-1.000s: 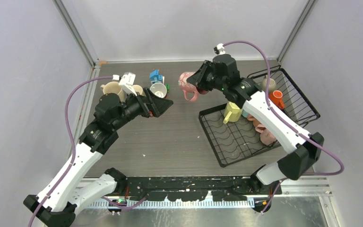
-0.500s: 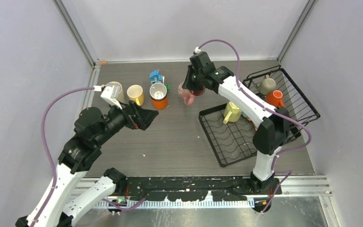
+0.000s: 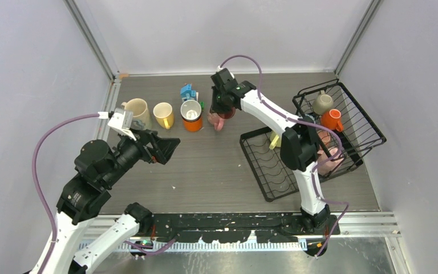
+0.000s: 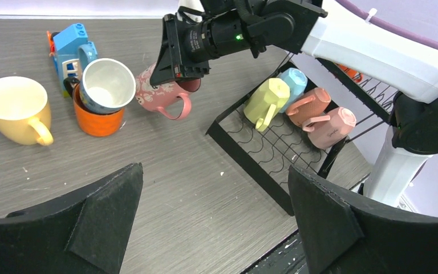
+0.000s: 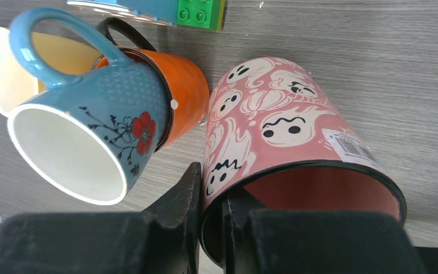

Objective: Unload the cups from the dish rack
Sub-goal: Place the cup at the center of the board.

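One unreadable barcode sticker (image 5: 349, 149) on pink ghost mug (image 5: 262, 123) in right jaws

The grey wood-grain counter (image 4: 194, 188) is finished matt, with fine streaks. The pink ghost-printed ceramic mug (image 5: 274, 131) is glazed smooth with a soft sheen, and a white paper label (image 5: 348, 149) is stuck near its rim. The blue flowered ceramic mug (image 5: 108, 108) and the orange ceramic mug (image 5: 185, 94) are glossily glazed. The black wire dish rack (image 4: 248, 171) is coated dull. The right pincer (image 5: 210, 197) is moulded in matt black plastic.
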You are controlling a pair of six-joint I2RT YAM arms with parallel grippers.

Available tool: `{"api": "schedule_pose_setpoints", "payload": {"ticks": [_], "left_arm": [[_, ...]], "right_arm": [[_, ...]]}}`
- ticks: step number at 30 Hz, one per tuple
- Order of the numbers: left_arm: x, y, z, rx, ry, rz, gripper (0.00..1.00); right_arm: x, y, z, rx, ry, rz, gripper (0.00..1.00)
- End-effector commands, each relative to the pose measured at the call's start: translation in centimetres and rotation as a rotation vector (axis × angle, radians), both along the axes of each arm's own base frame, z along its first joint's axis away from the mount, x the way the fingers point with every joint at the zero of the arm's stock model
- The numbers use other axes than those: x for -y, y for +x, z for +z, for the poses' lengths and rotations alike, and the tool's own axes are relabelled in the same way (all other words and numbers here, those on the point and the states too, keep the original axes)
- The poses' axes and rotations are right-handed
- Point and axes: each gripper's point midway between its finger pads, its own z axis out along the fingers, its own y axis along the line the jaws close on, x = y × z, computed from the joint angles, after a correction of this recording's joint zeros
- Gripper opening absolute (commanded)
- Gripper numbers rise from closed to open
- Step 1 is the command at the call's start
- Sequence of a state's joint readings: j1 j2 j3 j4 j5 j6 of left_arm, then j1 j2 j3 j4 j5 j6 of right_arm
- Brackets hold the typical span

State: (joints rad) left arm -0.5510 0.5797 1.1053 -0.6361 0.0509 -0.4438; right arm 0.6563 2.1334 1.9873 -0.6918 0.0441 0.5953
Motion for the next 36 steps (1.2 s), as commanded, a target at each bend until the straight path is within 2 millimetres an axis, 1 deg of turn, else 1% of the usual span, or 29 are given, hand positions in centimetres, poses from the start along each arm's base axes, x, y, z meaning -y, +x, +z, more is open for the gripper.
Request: {"api": "schedule_pose_setpoints", "payload": {"ticks": [1,4,8,9,12,16,18,22,26,31,33,36], "left_arm": [[-1.0,-0.3,1.2,0.045,0.011,0.027,1.00],[-1.1,-0.3,1.2,0.047,0.016,0.032,1.00],[-1.2,-0.3,1.1,0.048,0.023,0.036,1.00],[-1.2,-0.3,1.0,0.048,0.024,0.036,1.00],[-1.2,-0.3,1.0,0.047,0.025,0.033,1.00],[-1.1,-0.3,1.0,0.046,0.027,0.032,1.00],[-1.1,-0.2,1.0,0.047,0.027,0.032,1.00],[-1.1,-0.2,1.1,0.046,0.028,0.030,1.00],[-1.0,-0.2,1.1,0.045,0.027,0.027,1.00],[-0.8,-0.1,1.0,0.038,0.024,0.022,1.00],[-0.7,0.0,0.9,0.030,0.024,0.021,1.00],[-0.6,0.1,0.9,0.024,0.021,0.019,1.00]], "right_arm": [[-1.6,1.6,4.2,0.113,0.050,0.015,0.01],[-1.7,1.7,3.0,0.086,0.023,0.011,0.01],[-1.9,1.8,1.8,0.060,0.005,0.010,0.01],[-2.0,1.8,1.6,0.057,0.003,0.012,0.02],[-2.1,1.9,1.2,0.047,-0.002,0.007,0.10],[-2.1,2.0,0.9,0.038,-0.010,-0.001,0.24],[-2.0,2.0,0.9,0.038,-0.014,-0.006,0.32],[-1.9,1.9,1.1,0.040,-0.034,-0.009,0.39],[-1.7,1.9,1.3,0.042,-0.049,-0.016,0.41],[-1.4,1.7,1.7,0.040,-0.054,-0.022,0.42],[-1.2,1.6,2.2,0.042,-0.057,-0.028,0.43],[-0.8,1.4,3.5,0.056,-0.056,-0.035,0.46]]}}
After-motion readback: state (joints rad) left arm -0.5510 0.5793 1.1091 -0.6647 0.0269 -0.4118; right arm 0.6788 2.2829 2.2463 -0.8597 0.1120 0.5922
